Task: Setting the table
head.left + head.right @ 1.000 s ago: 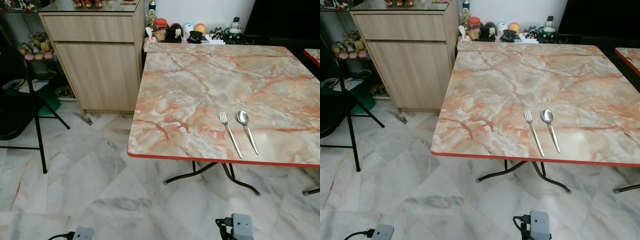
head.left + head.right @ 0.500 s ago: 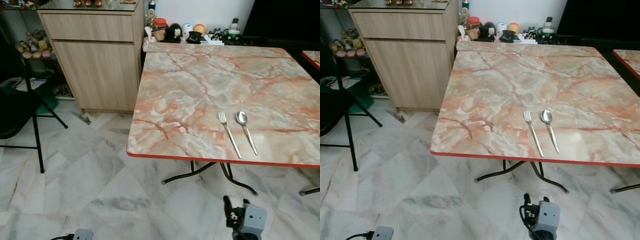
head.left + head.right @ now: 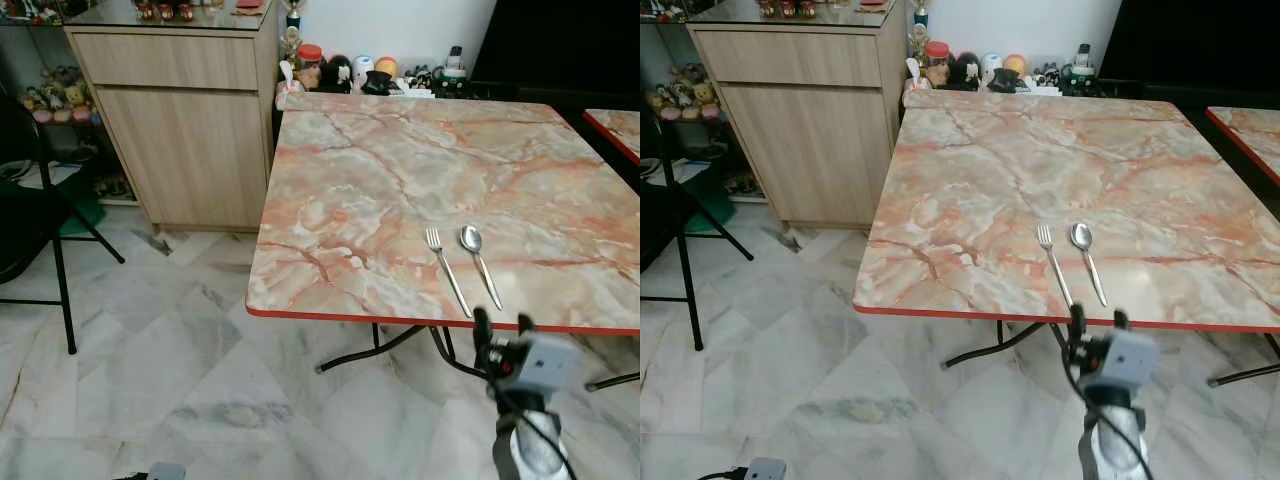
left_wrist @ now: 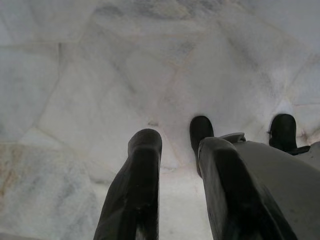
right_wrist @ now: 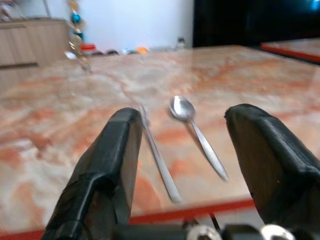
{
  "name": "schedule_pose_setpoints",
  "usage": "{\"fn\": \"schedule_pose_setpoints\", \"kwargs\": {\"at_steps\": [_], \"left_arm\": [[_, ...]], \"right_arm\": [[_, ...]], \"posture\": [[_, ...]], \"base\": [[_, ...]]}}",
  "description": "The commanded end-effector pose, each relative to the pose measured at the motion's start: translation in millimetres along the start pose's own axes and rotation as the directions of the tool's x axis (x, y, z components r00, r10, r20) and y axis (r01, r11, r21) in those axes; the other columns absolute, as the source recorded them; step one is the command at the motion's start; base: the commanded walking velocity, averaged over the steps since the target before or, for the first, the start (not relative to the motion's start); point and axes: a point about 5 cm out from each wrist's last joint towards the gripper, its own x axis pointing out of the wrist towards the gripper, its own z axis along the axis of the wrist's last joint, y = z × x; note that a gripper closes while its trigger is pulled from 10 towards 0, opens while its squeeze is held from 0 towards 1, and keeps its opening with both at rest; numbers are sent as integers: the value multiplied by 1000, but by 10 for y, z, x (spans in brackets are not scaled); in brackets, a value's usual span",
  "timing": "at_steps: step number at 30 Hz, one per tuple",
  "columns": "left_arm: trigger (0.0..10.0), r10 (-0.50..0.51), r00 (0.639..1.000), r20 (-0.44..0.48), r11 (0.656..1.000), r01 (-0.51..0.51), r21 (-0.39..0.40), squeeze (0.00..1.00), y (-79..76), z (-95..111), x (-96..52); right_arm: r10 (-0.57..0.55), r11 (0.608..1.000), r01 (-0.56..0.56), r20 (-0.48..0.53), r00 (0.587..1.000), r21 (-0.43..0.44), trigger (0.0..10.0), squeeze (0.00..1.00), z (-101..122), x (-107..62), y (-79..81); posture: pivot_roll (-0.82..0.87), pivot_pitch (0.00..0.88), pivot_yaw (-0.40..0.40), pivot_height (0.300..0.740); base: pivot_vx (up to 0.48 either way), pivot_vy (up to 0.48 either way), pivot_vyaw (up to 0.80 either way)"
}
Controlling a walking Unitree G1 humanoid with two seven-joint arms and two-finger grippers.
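Above the tabletop's (image 3: 400, 200) near edge, the right gripper (image 3: 497, 327) has risen from floor level, fingers wide apart and empty. At its 12 o'clock lie the fork (image 3: 447, 271) and spoon (image 3: 479, 263) side by side; a pickup looks imminent. Left gripper (image 4: 177, 150) hangs idle, slightly parted.

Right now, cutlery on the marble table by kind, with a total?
fork: 1
spoon: 1
Total: 2, lying side by side near the front edge of the table.

Fork (image 3: 447, 270) left of spoon (image 3: 479, 263) — both on table (image 3: 380, 170), near front edge
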Motion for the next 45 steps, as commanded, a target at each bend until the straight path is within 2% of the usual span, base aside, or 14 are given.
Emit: {"fn": "schedule_pose_setpoints", "kwargs": {"at_steps": [1,6,12,26,32,37,41,42,43,45], "left_arm": [[10000,-8,1000,-27,1000,7,-25,0,16,-86,-19],[10000,-11,1000,-6,999,10,-45,0,29,-14,-6],[10000,-6,1000,3,998,6,-68,0,28,1,-3],[10000,13,1000,-5,999,-13,-50,0,75,-36,-18],[10000,-2,1000,4,999,2,-49,0,44,2,-5],[10000,-7,1000,-1,999,7,-47,0,25,-11,-5],[10000,-6,1000,-6,999,6,-47,0,27,-31,-10],[10000,-6,1000,-7,999,6,-47,0,27,-34,-11],[10000,-6,1000,-8,999,6,-47,0,27,-38,-11],[10000,-5,1000,-11,999,4,-48,0,34,-50,-15]], "right_arm": [[-27,999,27,0,1000,21,10000,0,41,10,-4],[-9,999,9,5,1000,36,10000,0,129,69,102],[-20,999,20,-3,1000,41,10000,0,169,75,88],[-43,998,43,-9,999,37,10000,0,222,50,86],[-69,998,70,-44,997,9,10000,0,193,-25,29],[-114,993,113,-107,988,-17,10000,0,160,-81,-53],[-102,994,96,-167,981,-41,10000,0,128,-117,-61],[-95,995,99,-209,973,10,10000,86,101,-138,-52],[-88,996,92,-239,967,6,10000,1000,83,-149,-51],[-74,996,82,-268,961,21,10000,1000,80,-150,-44]], "posture": [[38,47,-26,740],[37,97,-25,740],[46,121,-21,740],[50,130,-11,740],[48,129,-12,740],[45,129,-17,740],[45,129,-17,740],[48,129,-18,740],[48,129,-18,740],[48,130,-20,740]], "base": [[0,0,0],[256,0,0],[363,0,0],[379,0,0],[0,0,0],[0,0,0],[0,0,0],[0,0,0],[0,0,0],[0,0,0]]}}
